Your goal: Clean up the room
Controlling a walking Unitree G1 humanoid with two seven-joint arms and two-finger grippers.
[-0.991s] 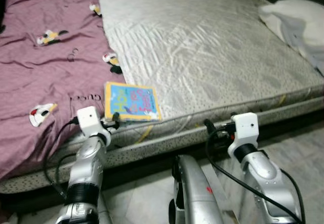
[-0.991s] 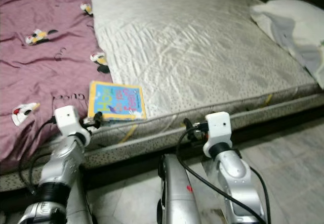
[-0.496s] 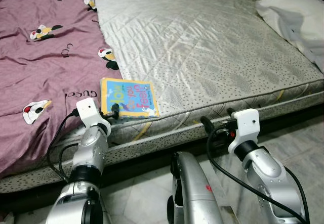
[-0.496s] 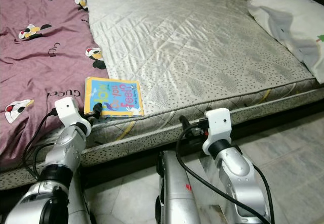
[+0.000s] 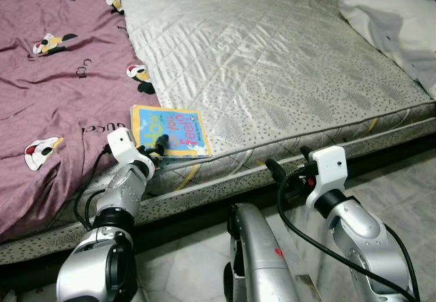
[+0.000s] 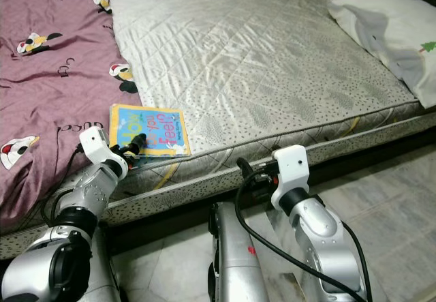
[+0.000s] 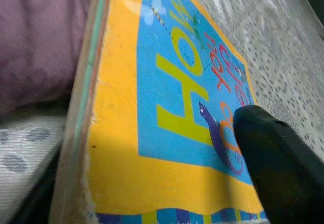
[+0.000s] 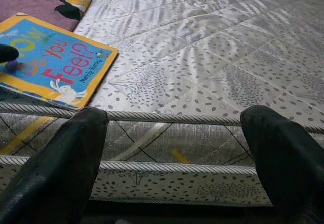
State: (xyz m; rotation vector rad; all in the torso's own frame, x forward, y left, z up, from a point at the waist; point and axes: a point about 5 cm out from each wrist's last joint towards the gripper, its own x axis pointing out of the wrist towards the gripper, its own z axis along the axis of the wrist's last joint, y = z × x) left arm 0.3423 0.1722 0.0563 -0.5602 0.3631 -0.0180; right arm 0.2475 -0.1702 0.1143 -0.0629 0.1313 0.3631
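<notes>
A bare quilted mattress point(image 5: 272, 63) is taking up most of the scene, running from the near edge away to the far side, and a purple blanket point(image 5: 54, 91) printed with small cartoon figures is lying over its left part. A white pillow point(image 5: 388, 22) is resting on the far right corner of the mattress. Pale floor tiles point(image 5: 402, 186) are showing in front of the bed on the near right. A blue and yellow picture book point(image 5: 170, 131) is lying flat near the front edge of the mattress, just beside the blanket's edge, with its cover facing up. The left gripper point(image 5: 161, 145) is reaching over the near left corner of the book; in the left wrist view one black finger point(image 7: 276, 158) is lying on the cover, but I cannot tell whether the fingers are clamping the book or merely resting open on it. The right gripper point(image 8: 177, 158) is hovering in front of the mattress side, well to the right of the book, with its two fingers spread wide apart and holding nothing.
</notes>
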